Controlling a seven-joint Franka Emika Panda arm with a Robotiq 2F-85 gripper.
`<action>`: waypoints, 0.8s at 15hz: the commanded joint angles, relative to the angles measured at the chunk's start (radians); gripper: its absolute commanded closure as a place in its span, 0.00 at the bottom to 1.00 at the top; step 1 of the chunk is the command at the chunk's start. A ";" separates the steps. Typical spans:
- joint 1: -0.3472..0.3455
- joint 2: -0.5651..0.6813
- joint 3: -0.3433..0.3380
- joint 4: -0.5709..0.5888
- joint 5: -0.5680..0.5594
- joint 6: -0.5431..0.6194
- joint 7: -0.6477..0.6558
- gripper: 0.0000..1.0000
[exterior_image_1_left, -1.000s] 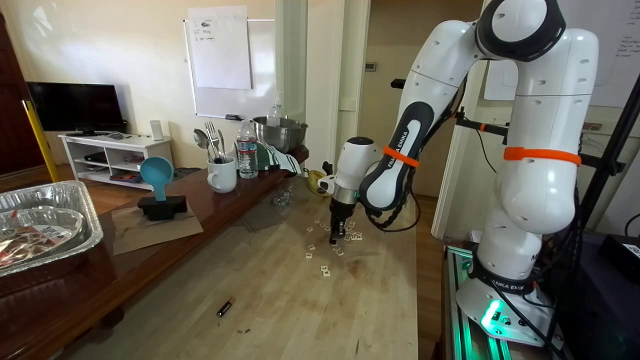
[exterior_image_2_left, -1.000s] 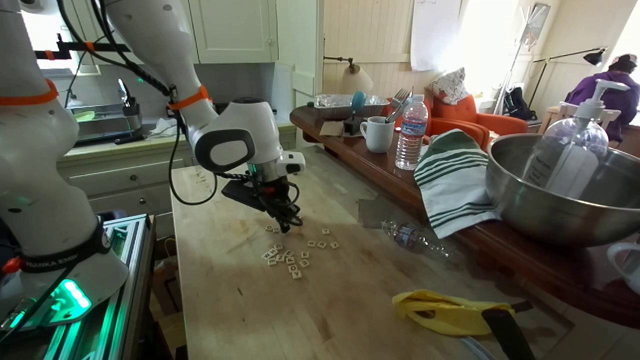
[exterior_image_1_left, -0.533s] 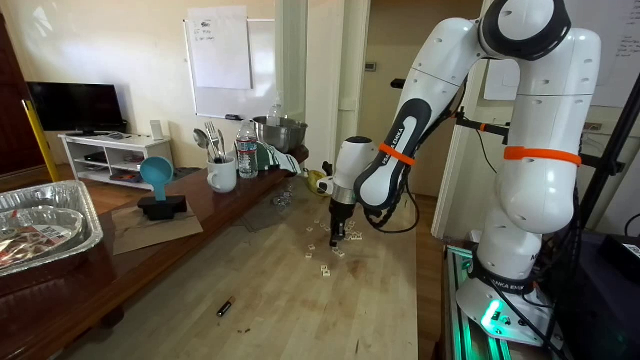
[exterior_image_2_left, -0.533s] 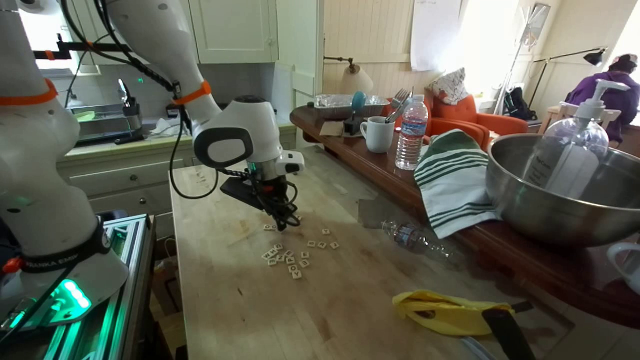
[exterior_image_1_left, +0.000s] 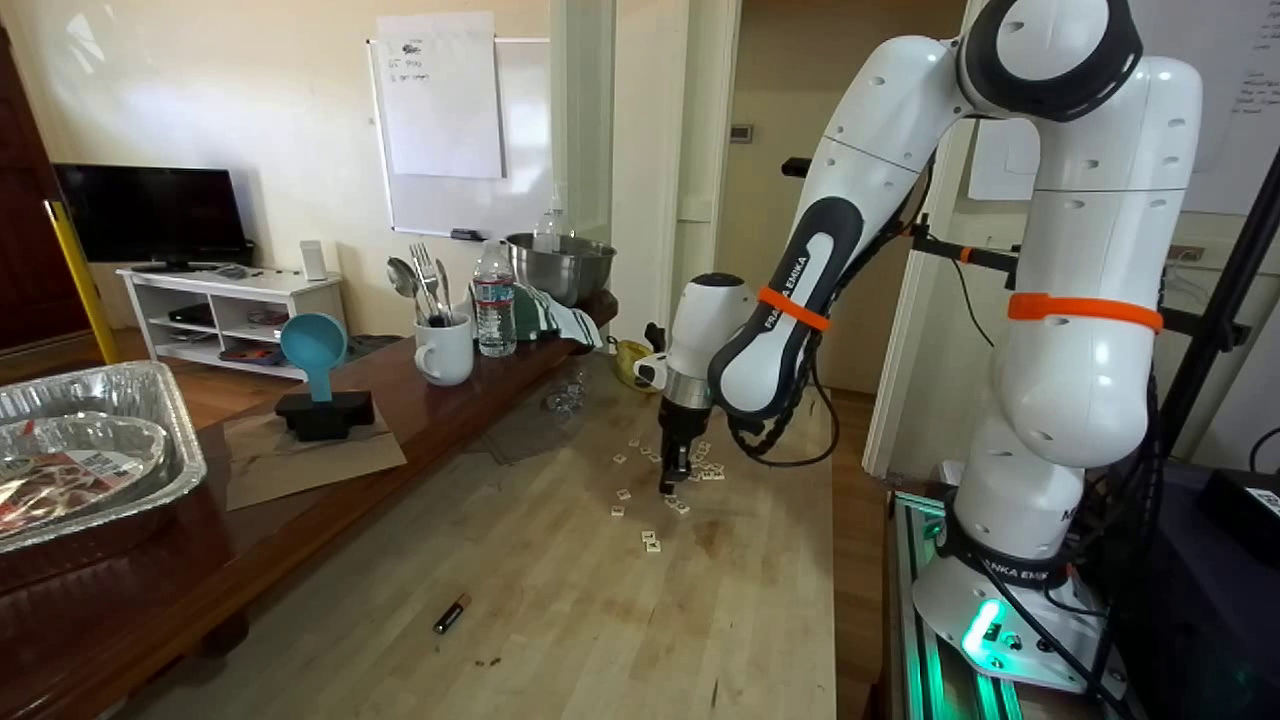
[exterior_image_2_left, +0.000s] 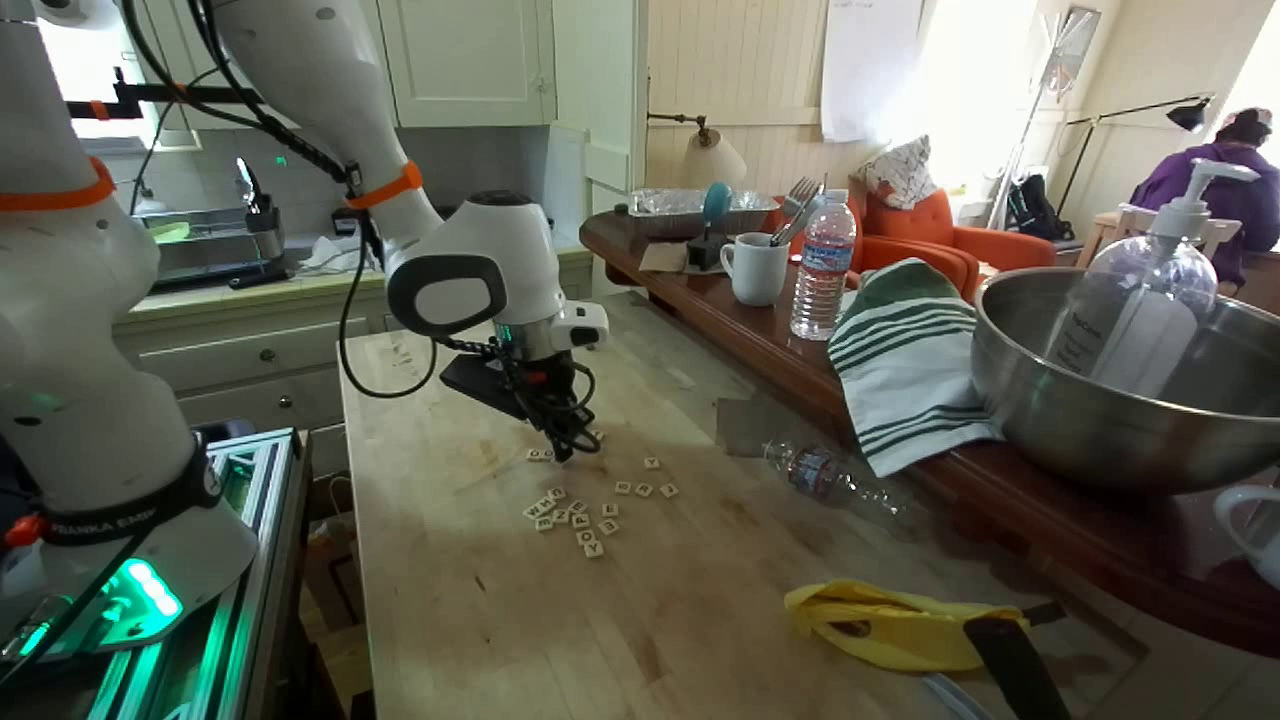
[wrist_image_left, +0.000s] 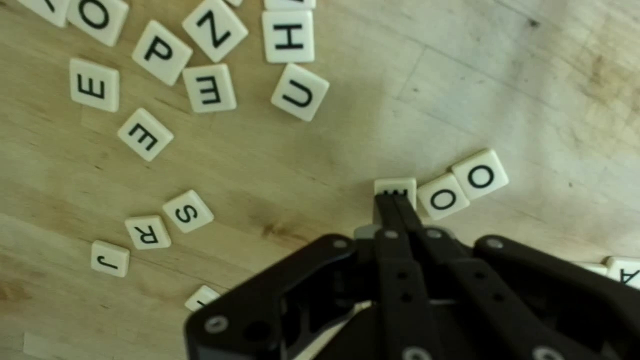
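In the wrist view, a letter tile (wrist_image_left: 394, 185) lies at the tips of the fingers (wrist_image_left: 385, 215), which are together and partly hide it; contact cannot be told. Just right of the fingers, an O tile (wrist_image_left: 443, 199) touches a second O tile (wrist_image_left: 481, 176). Farther off, left of the fingers, an S tile (wrist_image_left: 188, 211) lies on the bench (wrist_image_left: 310, 160).

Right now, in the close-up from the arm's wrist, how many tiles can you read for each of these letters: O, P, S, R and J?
O tiles: 3
P tile: 1
S tile: 1
R tile: 1
J tile: 1
Total readable: 7
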 joint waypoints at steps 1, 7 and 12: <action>0.011 0.044 0.002 -0.017 -0.005 -0.011 -0.024 1.00; 0.014 0.047 0.011 -0.016 -0.008 0.000 -0.108 1.00; 0.019 0.050 0.015 -0.014 -0.008 0.001 -0.166 1.00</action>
